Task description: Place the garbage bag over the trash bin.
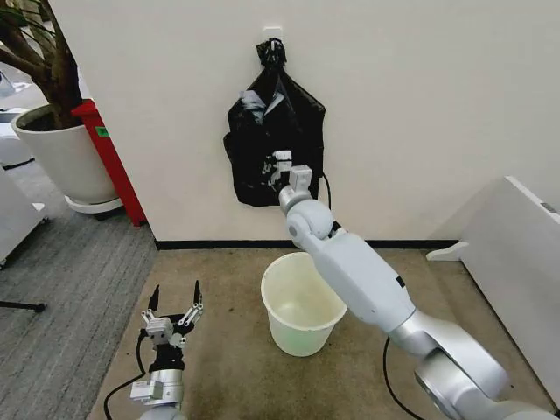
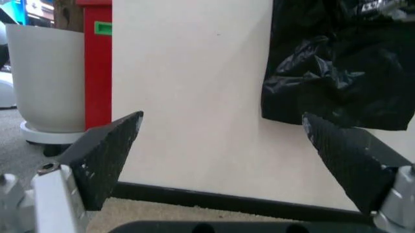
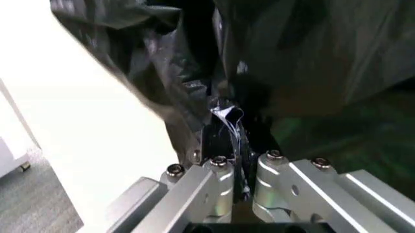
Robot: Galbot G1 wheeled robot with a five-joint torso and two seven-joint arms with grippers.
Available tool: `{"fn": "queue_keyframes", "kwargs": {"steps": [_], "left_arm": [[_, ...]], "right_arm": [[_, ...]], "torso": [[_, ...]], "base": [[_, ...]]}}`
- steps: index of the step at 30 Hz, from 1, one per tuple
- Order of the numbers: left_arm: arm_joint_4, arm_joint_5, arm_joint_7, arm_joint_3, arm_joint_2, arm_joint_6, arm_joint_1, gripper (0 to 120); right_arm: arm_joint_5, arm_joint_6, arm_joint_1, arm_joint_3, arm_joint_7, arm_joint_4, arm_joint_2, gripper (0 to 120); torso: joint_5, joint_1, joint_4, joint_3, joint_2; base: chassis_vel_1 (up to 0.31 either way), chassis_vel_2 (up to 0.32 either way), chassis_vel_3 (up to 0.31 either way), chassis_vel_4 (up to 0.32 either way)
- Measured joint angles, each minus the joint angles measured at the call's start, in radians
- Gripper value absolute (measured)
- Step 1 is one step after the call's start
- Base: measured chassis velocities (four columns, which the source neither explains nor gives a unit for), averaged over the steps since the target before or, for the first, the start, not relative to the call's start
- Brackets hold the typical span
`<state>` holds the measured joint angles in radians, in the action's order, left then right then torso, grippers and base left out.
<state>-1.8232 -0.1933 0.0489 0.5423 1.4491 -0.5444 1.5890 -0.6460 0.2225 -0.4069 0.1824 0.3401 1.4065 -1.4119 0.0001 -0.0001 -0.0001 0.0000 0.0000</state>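
A black plastic bundle (image 1: 271, 122) with a knotted top hangs from a hook on the wall. My right gripper (image 1: 278, 166) is raised against its lower front. In the right wrist view that gripper (image 3: 236, 133) is shut on a crinkled fold of glossy black plastic, the garbage bag (image 3: 227, 114); I cannot tell where the bag ends and the bundle begins. The cream-white trash bin (image 1: 302, 337) stands upright and unlined on the floor below, under my right forearm. My left gripper (image 1: 175, 299) is low at the bin's left, open, fingers (image 2: 107, 150) pointing toward the wall.
A large white plant pot (image 1: 66, 157) and a red stand (image 1: 109, 153) are at the left by the wall corner. A white panel (image 1: 516, 262) slants at the right. Brown carpet lies around the bin.
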Motion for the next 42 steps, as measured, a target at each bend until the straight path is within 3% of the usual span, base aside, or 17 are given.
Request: {"fn": "queue_keyframes", "kwargs": {"steps": [42], "left_arm": [[0.011,0.014,0.001,-0.002,0.009,-0.004,-0.002,97]], "right_arm": [[0.067,-0.011,-0.189,-0.013,-0.043,0.030,0.018,0]], "torso": [[-0.0001,0.000,0.0000,0.000,0.000]], "base": [[0.000,0.000,0.000,0.000]]}}
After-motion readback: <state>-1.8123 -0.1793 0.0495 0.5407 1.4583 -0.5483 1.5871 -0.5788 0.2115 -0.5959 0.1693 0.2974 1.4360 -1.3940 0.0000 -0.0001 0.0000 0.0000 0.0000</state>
